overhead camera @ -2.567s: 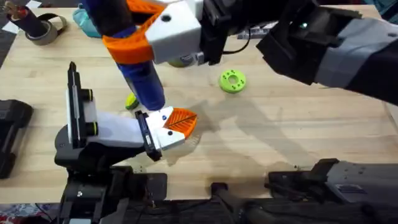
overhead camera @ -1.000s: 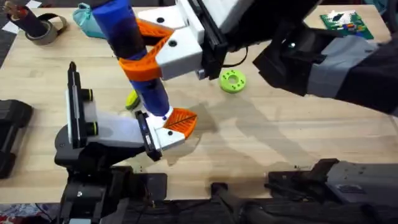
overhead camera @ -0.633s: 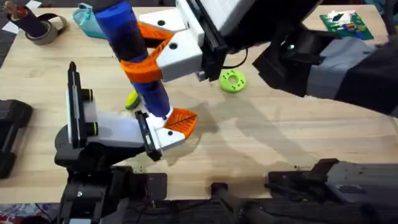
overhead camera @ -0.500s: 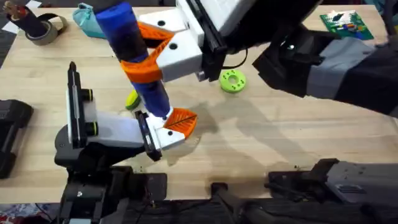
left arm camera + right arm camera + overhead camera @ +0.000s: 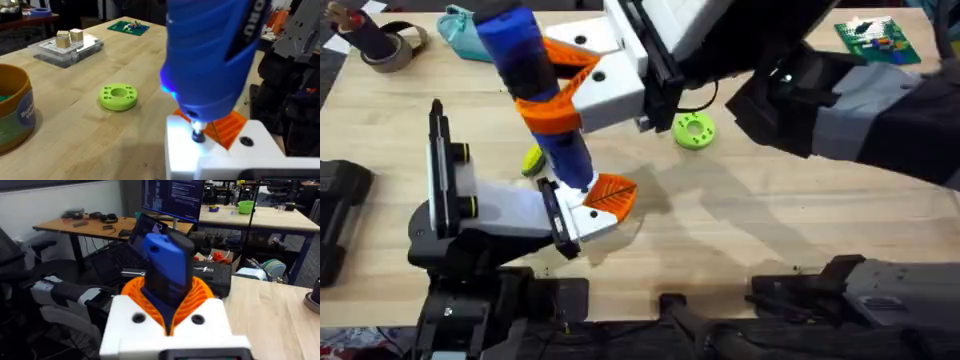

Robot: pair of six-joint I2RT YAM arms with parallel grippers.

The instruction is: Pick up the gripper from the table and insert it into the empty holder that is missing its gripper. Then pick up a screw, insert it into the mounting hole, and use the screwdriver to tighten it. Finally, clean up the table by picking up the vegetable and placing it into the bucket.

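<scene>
Screwdriver (image 5: 535,95) clamped in right end effector (image 5: 555,85), left's state unclear, green disc (image 5: 694,130) nearby.

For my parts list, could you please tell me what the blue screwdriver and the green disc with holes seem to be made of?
The thick bright blue screwdriver looks like smooth, slightly glossy plastic, with a shiny metal tip. The flat round green disc looks like matte moulded or printed plastic; which, I cannot tell.

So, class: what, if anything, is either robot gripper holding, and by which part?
The right gripper holds the bright blue cylindrical screwdriver, orange pads clamped around its upper body; the tip points down.
</scene>
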